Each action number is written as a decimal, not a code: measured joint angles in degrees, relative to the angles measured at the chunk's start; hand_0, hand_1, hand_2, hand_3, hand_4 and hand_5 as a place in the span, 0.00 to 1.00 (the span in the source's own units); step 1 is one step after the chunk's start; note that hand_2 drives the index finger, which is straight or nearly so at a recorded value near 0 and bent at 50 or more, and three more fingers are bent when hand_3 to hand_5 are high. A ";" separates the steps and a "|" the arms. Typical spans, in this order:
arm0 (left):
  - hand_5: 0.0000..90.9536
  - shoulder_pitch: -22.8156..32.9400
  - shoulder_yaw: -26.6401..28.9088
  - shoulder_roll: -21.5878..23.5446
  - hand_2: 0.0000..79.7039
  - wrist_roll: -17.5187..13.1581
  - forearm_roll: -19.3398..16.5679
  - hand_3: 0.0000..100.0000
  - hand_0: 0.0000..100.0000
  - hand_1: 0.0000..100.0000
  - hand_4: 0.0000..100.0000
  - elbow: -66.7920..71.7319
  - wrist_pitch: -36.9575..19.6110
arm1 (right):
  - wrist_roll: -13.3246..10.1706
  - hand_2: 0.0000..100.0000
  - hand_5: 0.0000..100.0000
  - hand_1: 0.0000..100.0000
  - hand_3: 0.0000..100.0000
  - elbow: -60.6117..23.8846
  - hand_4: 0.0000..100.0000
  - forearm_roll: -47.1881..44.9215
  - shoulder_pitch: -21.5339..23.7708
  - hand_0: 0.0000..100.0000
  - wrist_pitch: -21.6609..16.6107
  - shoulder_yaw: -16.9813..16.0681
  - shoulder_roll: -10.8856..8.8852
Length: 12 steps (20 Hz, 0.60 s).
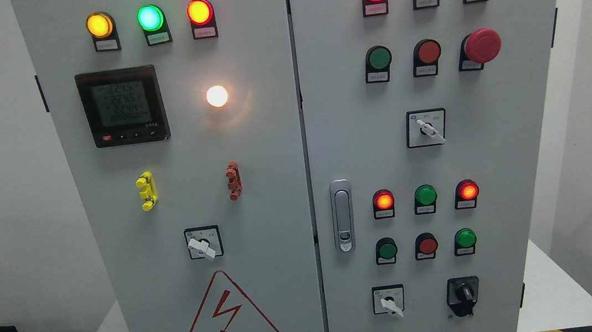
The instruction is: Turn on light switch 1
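A grey electrical cabinet (276, 190) with two doors fills the head view. On the left door a white round lamp (216, 96) glows, and below it a white-handled rotary switch (204, 245) points down to the right. The right door carries three more rotary switches: a white one (426, 127) in the middle, a white one (389, 300) at the bottom and a black one (463, 295) beside it. I cannot tell which of them is switch 1. Neither of my hands shows in this view.
Yellow, green and red lamps (150, 18) are lit along the top of the left door, above a digital meter (122, 106). A red mushroom stop button (481, 46) and a door latch (342, 215) are on the right door. A white platform (556, 298) holds the cabinet.
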 measured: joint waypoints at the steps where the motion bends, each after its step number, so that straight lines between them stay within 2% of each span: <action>1: 0.02 0.39 0.39 0.45 0.04 -0.83 0.39 0.19 0.31 0.11 0.27 2.65 -0.05 | 0.00 0.00 0.00 0.39 0.00 0.00 0.00 0.00 0.00 0.12 0.00 0.00 0.00; 6: 0.00 1.26 -0.09 3.15 0.00 -2.52 1.65 0.14 0.31 0.08 0.23 16.51 0.86 | 0.00 0.00 0.00 0.39 0.00 0.00 0.00 0.00 0.00 0.12 0.00 0.00 0.00; 10: 0.00 0.81 -2.74 5.14 0.00 -5.40 1.98 0.01 0.31 0.05 0.13 27.15 2.17 | 0.00 0.00 0.00 0.39 0.00 0.00 0.00 0.00 0.00 0.12 0.00 0.00 0.00; 12: 0.00 0.60 -4.93 5.89 0.00 -6.28 2.06 0.00 0.30 0.07 0.09 31.68 3.25 | 0.00 0.00 0.00 0.39 0.00 0.00 0.00 0.00 0.00 0.12 0.00 0.00 0.00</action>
